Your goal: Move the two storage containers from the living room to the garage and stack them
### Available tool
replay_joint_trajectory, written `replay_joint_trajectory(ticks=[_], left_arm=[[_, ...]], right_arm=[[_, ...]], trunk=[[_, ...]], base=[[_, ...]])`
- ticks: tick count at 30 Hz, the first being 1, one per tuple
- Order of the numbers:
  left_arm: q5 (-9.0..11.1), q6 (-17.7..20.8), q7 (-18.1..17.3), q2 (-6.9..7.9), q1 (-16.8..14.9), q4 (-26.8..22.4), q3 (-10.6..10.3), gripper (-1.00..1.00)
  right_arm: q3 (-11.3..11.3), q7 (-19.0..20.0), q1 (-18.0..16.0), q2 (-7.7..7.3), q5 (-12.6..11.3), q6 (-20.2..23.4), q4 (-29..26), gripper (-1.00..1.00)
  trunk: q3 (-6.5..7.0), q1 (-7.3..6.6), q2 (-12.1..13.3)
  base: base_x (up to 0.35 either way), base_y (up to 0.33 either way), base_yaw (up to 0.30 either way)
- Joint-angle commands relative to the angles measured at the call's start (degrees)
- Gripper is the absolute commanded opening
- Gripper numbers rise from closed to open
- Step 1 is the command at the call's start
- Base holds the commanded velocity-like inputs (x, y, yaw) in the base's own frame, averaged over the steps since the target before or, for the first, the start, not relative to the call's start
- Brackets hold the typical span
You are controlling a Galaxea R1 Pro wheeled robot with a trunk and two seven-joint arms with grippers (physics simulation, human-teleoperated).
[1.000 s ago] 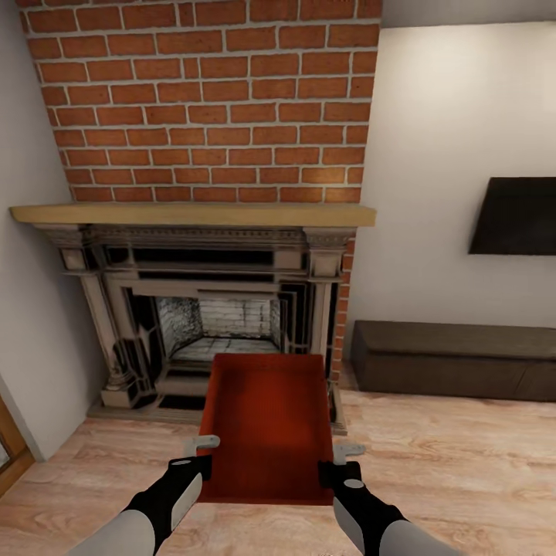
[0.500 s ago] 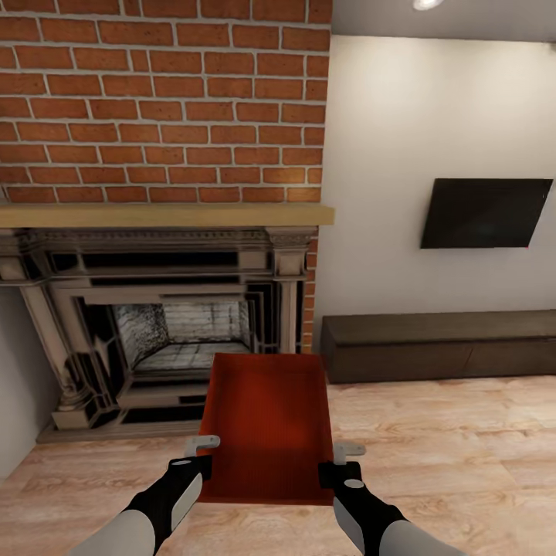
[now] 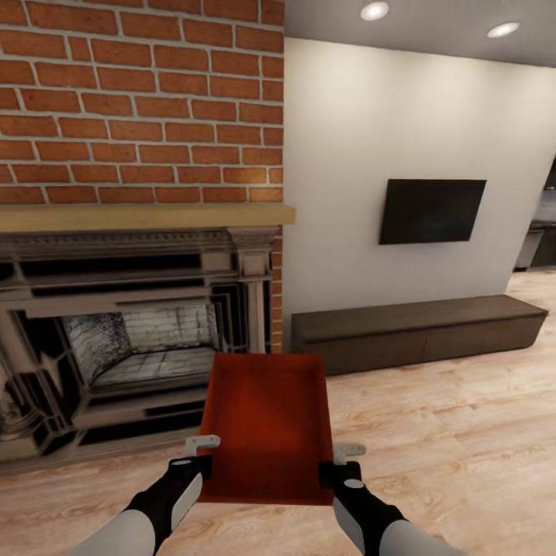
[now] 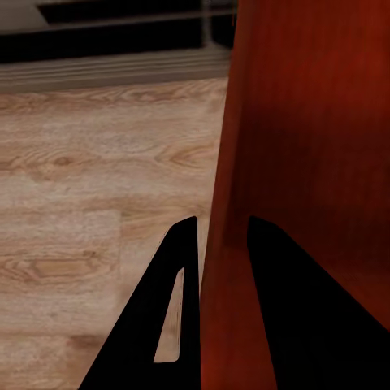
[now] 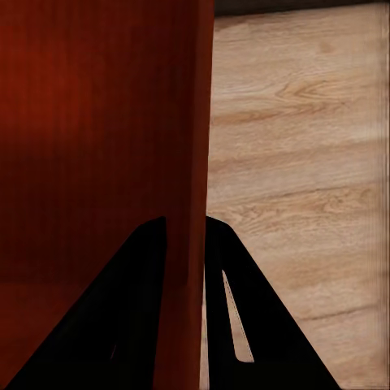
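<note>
One storage container (image 3: 266,428) in hand, held out front at 12 o'clock, level, open top up, over light wood-plank floor (image 3: 448,432); left gripper (image 3: 202,455) clamps the left wall near its near corner, right gripper (image 3: 340,461) the right wall opposite; left wrist view shows the red wall (image 4: 284,162) pinched between the two dark fingers, one outside, one inside; right wrist view shows the same on its wall (image 5: 106,146); jaws of both closed down to wall thickness. Change over the last second: whole view has swung; fireplace (image 3: 131,332) has slid from 12 o'clock off toward 9; wall TV (image 3: 432,210) and low dark bench (image 3: 417,332) have come in toward 1–2 o'clock; an opening into another room (image 3: 540,247) now shows at 3 o'clock; container and both grippers sit at the same spot in view throughout, so the base is turning right and nothing in the grasp has slipped. Reading: carry phase, leaving the living room, garage not yet in sight; second container not seen here; wide load ahead of the base, so doorway clearance is the likely risk.
</note>
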Motion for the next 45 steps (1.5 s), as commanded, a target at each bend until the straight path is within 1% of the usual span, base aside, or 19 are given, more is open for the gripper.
replay_joint_trajectory(ticks=[1,21,28,45], left_arm=[[-0.52,-3.67,0.65,0.12,-0.02,-0.31,-0.10,-1.00],[-0.57,-3.64,0.67,0.08,0.01,0.11,-0.13,-1.00],[-0.64,-3.70,0.60,0.08,-0.03,0.87,-0.05,-1.00],[-0.63,-3.70,0.59,0.16,-0.02,0.88,0.00,-1.00]], right_arm=[[-2.32,-0.34,-0.08,-0.94,-2.45,-0.29,0.18,-1.00],[-2.40,-0.34,-0.08,-1.01,-2.47,-0.28,0.18,-1.00],[-2.41,-0.32,-0.08,-1.03,-2.53,-0.29,0.18,-1.00],[-2.42,-0.26,-0.08,-1.03,-2.79,0.08,0.18,-1.00]], trunk=[[-0.07,0.00,-0.05],[-0.07,0.00,-0.05],[-0.07,0.00,-0.05],[-0.07,0.00,-0.05]], base=[[0.000,0.000,-0.290],[0.016,0.000,-0.290],[0.281,0.000,-0.290],[0.320,0.000,-0.290]])
